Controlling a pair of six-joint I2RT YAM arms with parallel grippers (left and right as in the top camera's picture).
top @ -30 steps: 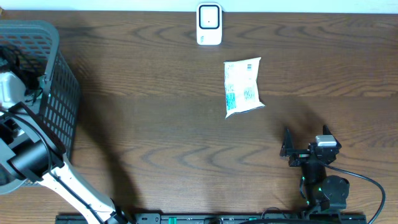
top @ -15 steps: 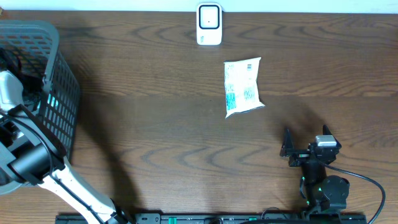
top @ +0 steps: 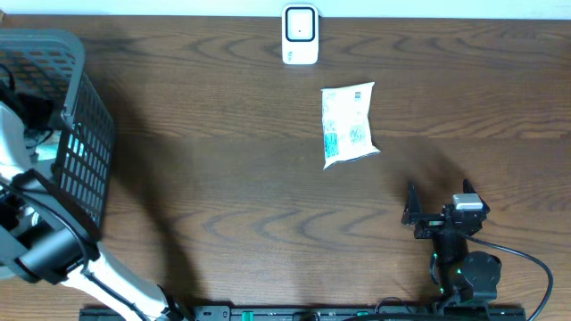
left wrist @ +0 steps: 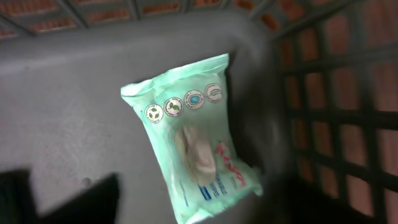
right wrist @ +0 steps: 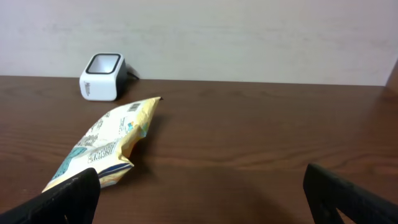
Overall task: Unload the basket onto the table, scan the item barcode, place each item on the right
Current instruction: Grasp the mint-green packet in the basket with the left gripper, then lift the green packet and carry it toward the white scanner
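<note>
**A:** Where is the item to be scanned?

**B:** A white and yellow snack bag (top: 348,125) lies flat on the desk (top: 223,196). From overhead it is at about 2 o'clock from the middle, with its teal print facing up. The scanner (top: 300,36) stands at the 12 o'clock edge. It is at 11 o'clock from the bag and does not touch it.

**A:** And the right claw?

**B:** The right claw (right wrist: 200,186) sits well above the desk near 3 o'clock. Its fingers are spread wide with nothing between them. The bag is at its 11 o'clock, well apart.

**A:** What about the left side?

**B:** The left arm reaches down into the grey basket (top: 85,134) at 9 o'clock. Its wrist camera looks onto a pale green packet (left wrist: 193,149) lying loose on the basket floor, just beside the lattice wall. The packet is tilted, with one end toward 11 o'clock.

**A:** Is the claw pinching it?

**B:** No. The left claw (left wrist: 50,190) is only a dark blur in both lower corners of that view, clear of the packet. Its fingers are spread, not pressed together.
</note>
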